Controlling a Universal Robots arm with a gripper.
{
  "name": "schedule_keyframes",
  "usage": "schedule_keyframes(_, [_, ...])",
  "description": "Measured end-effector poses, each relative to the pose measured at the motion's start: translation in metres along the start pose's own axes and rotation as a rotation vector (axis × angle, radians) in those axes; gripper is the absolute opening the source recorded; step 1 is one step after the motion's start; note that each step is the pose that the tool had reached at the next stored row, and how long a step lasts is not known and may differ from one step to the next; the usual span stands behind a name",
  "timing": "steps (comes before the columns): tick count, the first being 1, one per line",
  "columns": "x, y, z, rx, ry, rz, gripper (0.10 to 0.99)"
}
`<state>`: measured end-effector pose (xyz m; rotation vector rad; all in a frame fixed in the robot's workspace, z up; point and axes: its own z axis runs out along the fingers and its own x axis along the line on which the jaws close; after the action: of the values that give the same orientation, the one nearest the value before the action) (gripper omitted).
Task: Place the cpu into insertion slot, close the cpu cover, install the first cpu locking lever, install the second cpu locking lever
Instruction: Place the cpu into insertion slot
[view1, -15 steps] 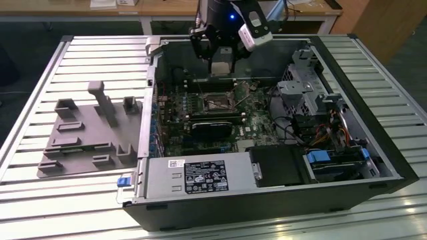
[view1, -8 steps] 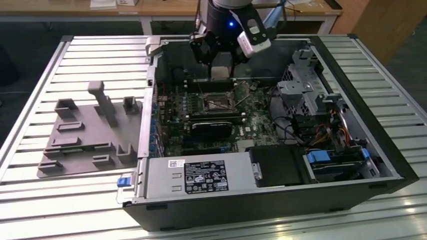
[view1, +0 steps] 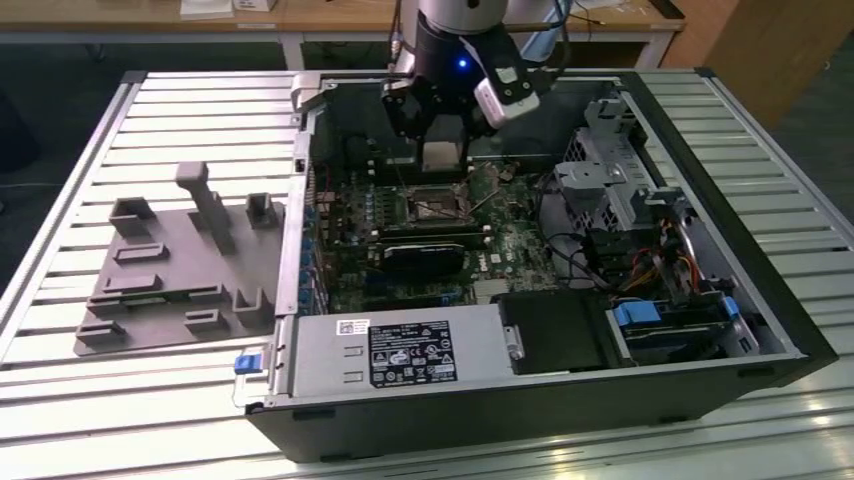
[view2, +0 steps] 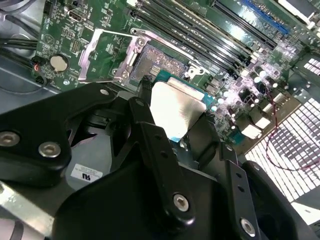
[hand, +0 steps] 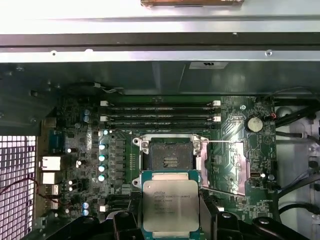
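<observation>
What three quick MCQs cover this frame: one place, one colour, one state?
1. Where is the cpu?
A. Seated in the insertion slot
B. Gripped in the hand, beside the slot
C. Out of the hand, lying loose

2. What colour is the motherboard around the slot?
A. Red
B. White
C. Green

3. How does the cpu cover stand?
A. Swung open, off the slot
B. Shut over the bare slot
C. Shut over the cpu

Key:
1 B: both wrist views show the cpu in the hand's grip and the slot bare.
2 C: the board is green on all sides.
3 A: the frame lies to one side of the bare slot.
</observation>
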<state>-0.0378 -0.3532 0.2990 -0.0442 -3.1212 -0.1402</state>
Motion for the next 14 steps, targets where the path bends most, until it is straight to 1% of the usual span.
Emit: schedule_keyframes(14, [-0.0002,-0.0009,0.0101,-0.004,-0.0221,0.248,0.537])
